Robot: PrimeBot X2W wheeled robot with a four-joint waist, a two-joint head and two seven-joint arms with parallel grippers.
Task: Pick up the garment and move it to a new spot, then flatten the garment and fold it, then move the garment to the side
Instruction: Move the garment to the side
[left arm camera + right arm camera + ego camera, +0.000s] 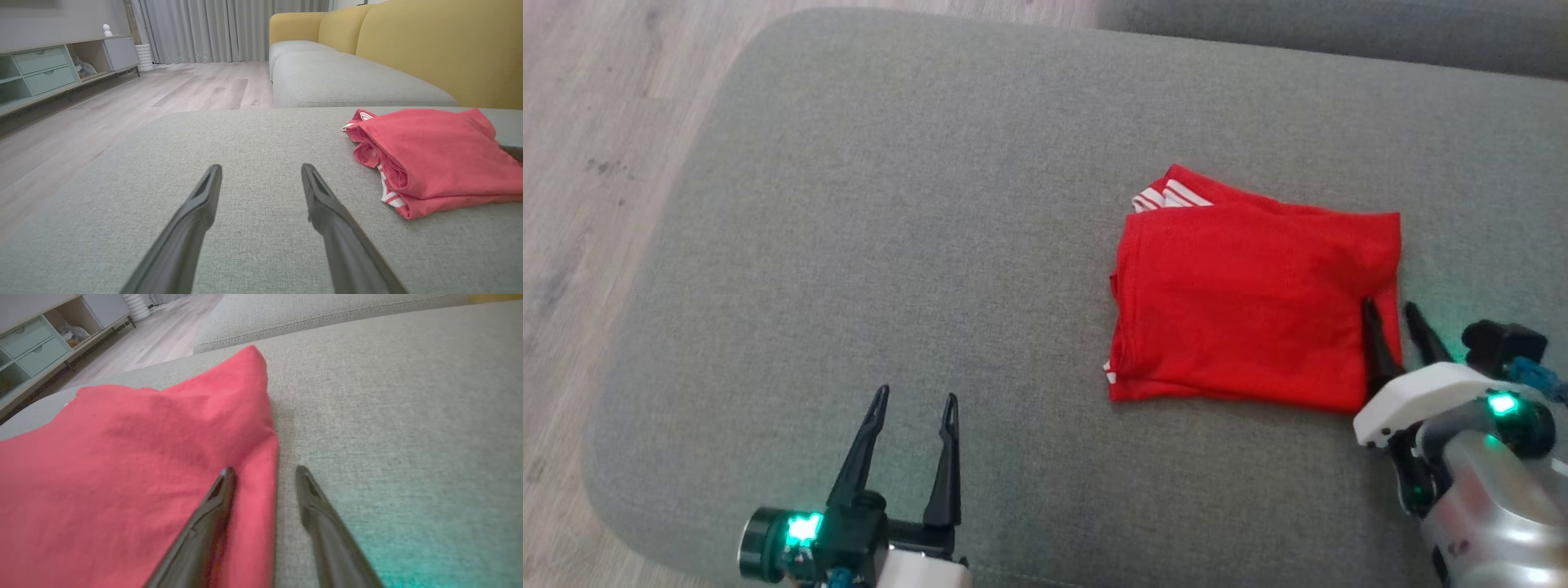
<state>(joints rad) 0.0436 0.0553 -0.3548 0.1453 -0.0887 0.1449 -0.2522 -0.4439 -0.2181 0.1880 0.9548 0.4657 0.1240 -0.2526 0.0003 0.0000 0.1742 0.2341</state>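
Straddling the edge of the garment [1250,302], the right fingers [1376,347] stand parted.

Grey cushion [890,245] was central, pale wood floor [596,163] at 9 o'clock. Left wrist view: curtains [229,28] were at 12, sideboard [49,69] at 10, yellow sofa back [429,49] at 2.

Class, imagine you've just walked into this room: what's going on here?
A two-armed robot is working on a red garment that lies folded on a grey sofa cushion. Its right gripper is at the garment's right edge, jaws open, one finger over the cloth and the other over the cushion; nothing is gripped yet. The left gripper hangs open above bare cushion, apart from the garment.
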